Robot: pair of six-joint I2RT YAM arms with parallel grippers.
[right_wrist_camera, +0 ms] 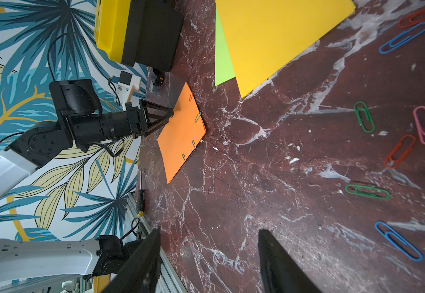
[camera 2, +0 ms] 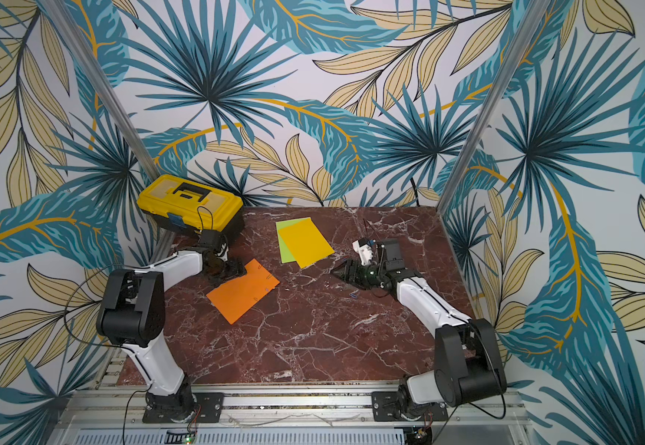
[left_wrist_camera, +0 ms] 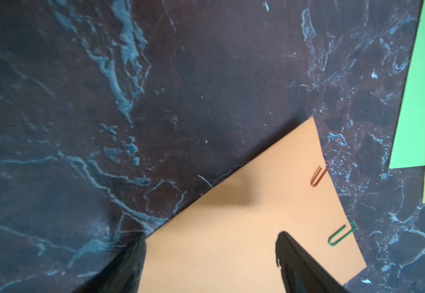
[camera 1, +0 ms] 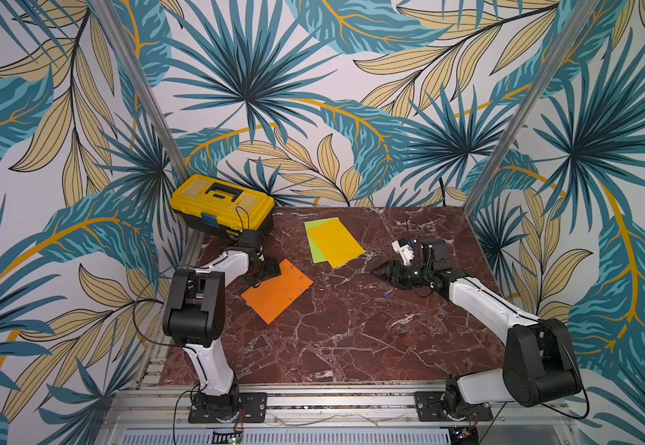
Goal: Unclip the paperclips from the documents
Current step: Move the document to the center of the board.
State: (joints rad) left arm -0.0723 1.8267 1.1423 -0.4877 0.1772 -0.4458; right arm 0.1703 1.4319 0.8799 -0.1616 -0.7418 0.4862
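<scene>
Lower frame: your left gripper hung released over the orange sheet. You would likely have done best pinning it and sliding the green paperclip outward. Your right gripper was likewise released and empty.

This looks like a robot lab booth; a left arm and a right arm are bolted to a metal rail; leafy wallpaper walls in a red marble table; a yellow toolbox sits in the corner.
</scene>
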